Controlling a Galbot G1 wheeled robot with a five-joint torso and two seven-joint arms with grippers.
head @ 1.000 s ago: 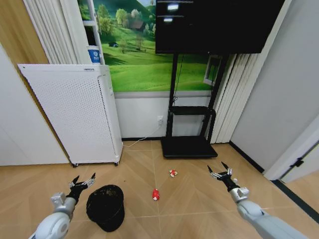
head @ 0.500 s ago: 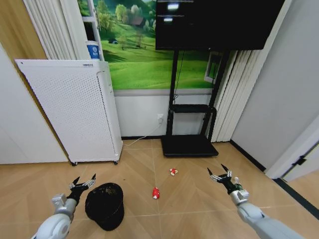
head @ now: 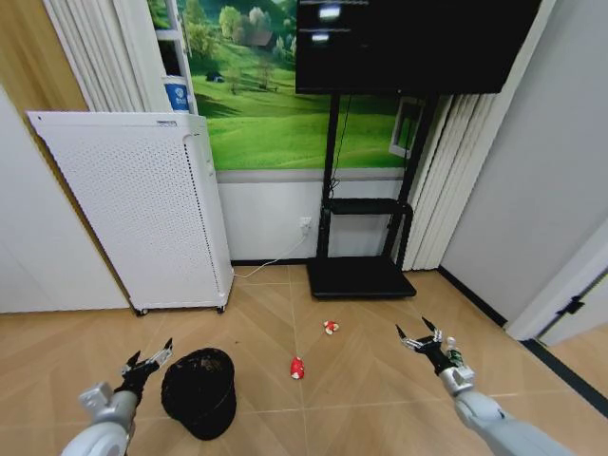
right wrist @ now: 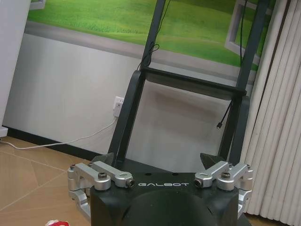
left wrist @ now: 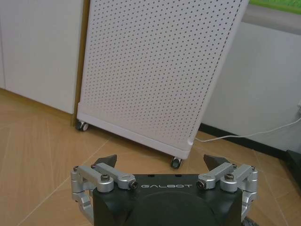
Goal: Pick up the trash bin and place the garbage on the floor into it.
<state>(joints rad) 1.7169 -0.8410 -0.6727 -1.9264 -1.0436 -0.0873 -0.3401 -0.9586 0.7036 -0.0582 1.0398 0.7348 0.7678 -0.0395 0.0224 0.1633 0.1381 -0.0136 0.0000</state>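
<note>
Left wrist view: "GALBOT" on left gripper (left wrist: 162,165)

Herringbone wood floor (head: 285,313), white perforated unit (head: 133,209) at ten o'clock, black TV stand (head: 361,228) at twelve, meadow mural (head: 256,95) behind.

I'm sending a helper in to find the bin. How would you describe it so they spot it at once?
Start at the tall white perforated unit against the wall, then look down to the wooden floor in front of it. There stands the trash bin, beside the left gripper, whose jaws are open. It is small, round and black with a black bag liner, unlike the white, boxy unit.
</note>
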